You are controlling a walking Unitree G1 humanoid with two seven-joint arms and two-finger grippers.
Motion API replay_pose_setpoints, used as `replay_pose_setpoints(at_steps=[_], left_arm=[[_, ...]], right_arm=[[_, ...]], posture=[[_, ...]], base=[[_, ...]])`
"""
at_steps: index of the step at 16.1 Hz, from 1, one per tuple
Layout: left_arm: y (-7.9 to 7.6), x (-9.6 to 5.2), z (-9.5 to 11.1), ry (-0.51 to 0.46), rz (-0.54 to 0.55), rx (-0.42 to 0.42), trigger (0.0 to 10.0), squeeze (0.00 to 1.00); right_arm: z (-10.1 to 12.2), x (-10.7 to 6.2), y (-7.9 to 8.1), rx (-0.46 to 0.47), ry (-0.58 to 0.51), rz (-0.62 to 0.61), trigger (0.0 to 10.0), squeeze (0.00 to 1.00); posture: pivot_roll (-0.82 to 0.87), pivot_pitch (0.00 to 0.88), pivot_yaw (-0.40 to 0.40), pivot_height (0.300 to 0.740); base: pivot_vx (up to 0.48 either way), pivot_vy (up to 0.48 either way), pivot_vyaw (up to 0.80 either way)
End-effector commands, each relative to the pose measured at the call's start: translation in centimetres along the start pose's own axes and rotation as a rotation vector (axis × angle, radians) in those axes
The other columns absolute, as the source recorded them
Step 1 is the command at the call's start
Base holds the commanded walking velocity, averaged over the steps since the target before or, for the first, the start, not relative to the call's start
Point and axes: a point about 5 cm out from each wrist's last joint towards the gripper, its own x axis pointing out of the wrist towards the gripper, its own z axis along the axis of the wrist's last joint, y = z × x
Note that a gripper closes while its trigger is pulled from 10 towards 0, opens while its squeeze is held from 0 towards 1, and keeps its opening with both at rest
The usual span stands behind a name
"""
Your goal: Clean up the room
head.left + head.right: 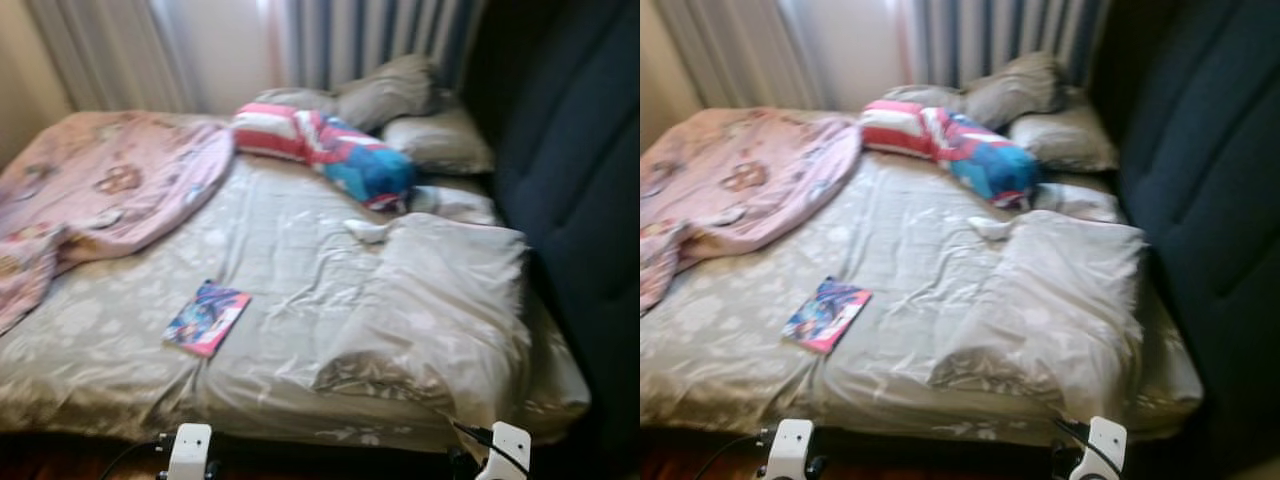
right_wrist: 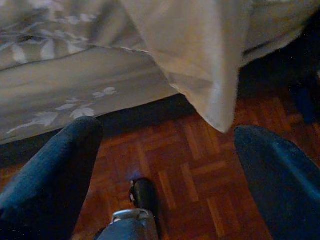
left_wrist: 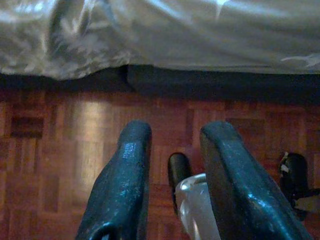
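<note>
A: While both arms hang low at the foot of the bed [image 1: 300,250], which step is in hand?

B: The approach, I'd judge. The left gripper [image 3: 170,165] points at the wooden floor [image 3: 60,150] with its fingers parted and nothing between them. The right gripper [image 2: 165,160] is spread wide, also empty, over the floor just short of the bed's edge, where a corner of the grey duvet [image 1: 440,300] hangs down ahead of it.

A: And what needs tidying?

B: A book [image 1: 207,317] lies flat on the sheet, ahead of the left gripper and above it. Further off on that side is a crumpled pink blanket [image 1: 110,190]. Far beyond both grippers, a striped pillow [image 1: 330,150] lies by the grey pillows [image 1: 420,120] at the head end.

A: The next move?

B: Probably raising the left gripper over the mattress edge to the book. It lies flat, so the fingers must catch one edge.
</note>
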Motion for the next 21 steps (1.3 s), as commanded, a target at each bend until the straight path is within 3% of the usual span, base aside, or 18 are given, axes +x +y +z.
replay_pose_setpoints(at_steps=[1,5,9,21], left_arm=[[-0.02,-0.10,-0.38,0.011,0.003,0.014,10.0,0.00],[-0.10,-0.17,-0.63,0.016,0.004,0.011,10.0,0.00],[-0.12,-0.21,-0.80,0.021,0.004,0.006,10.0,0.00],[0.01,-0.25,-0.90,0.024,0.013,-0.011,10.0,0.00]], right_arm=[[0.27,0.05,0.20,-0.011,-0.011,0.006,10.0,0.00],[0.13,0.03,0.08,-0.010,-0.004,0.002,10.0,0.00],[0.06,0.01,0.05,-0.014,-0.001,0.001,10.0,0.00],[0.24,0.02,0.03,-0.016,-0.015,0.000,10.0,0.00]], posture=[[0.11,0.000,-0.008,0.740],[0.11,0.003,-0.010,0.740],[0.11,0.004,-0.009,0.740],[0.11,0.006,-0.016,0.740]], base=[[0.000,-0.255,0.00],[0.000,-0.289,0.00],[0.000,-0.278,-0.70],[0.000,0.000,0.00]])
